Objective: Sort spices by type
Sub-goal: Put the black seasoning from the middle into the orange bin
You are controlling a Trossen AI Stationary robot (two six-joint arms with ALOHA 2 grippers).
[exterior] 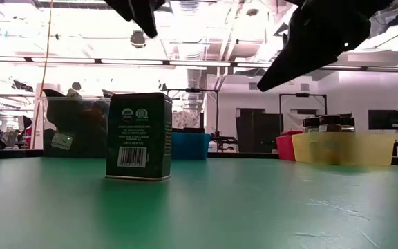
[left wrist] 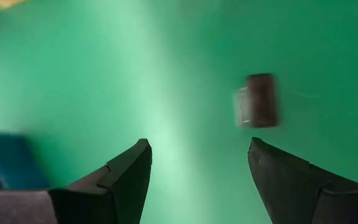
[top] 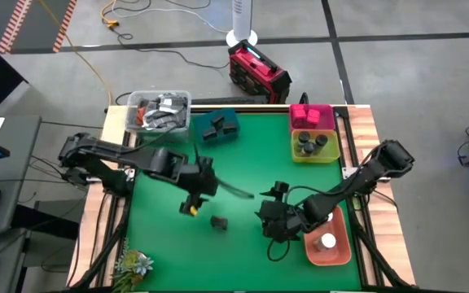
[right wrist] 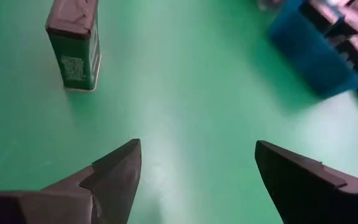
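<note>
Currently one dark green rectangular tin (top: 218,221) stands upright alone on the green table (top: 243,163), between the left gripper (top: 190,205), hovering well above the table with fingers apart and empty, and the right gripper (top: 269,221), likewise spread wide and empty.

A dark green rectangular tin (exterior: 138,136) (barcode on its side) stands upright, alone on the green mat.
</note>
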